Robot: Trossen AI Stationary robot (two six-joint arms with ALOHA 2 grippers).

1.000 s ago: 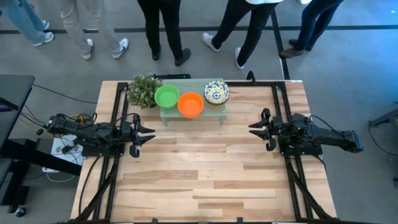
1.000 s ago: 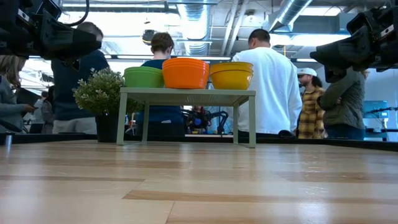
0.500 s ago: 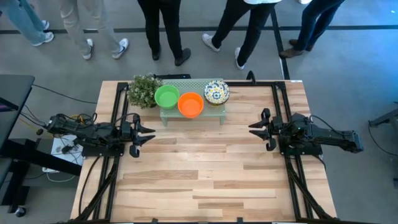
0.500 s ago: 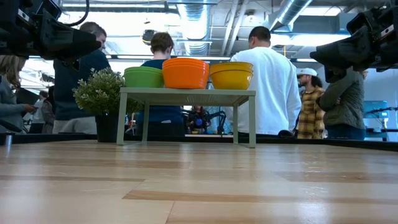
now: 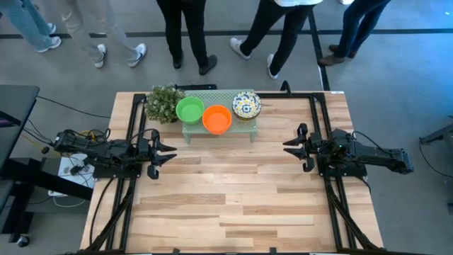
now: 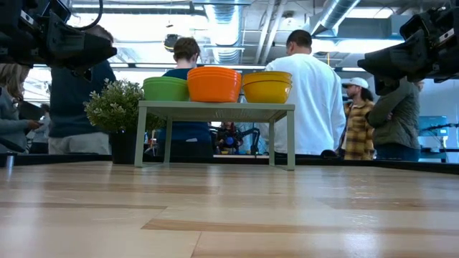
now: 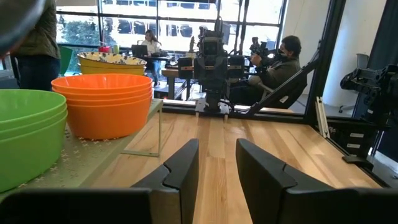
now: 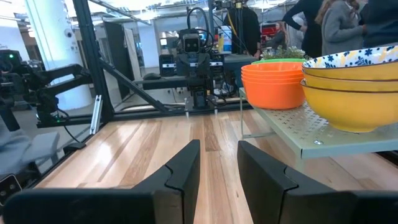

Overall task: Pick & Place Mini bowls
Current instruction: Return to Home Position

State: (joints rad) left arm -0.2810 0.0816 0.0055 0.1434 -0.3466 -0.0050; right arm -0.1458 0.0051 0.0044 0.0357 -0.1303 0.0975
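With the bowls [image 5: 216, 118] stacked on the stand [image 5: 212, 93] at upper centre, I should keep left gripper [image 5: 170, 153] and right gripper [image 5: 289, 147], jaws spread and empty, home mid-left and mid-right, clear of it.

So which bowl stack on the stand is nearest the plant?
The green stack, right beside the plant; the orange stack sits in the middle, the patterned stack farthest.

Grey floor [image 5: 410, 92], exposed ducts [image 6: 228, 32] (bright windows [image 7: 180, 9])
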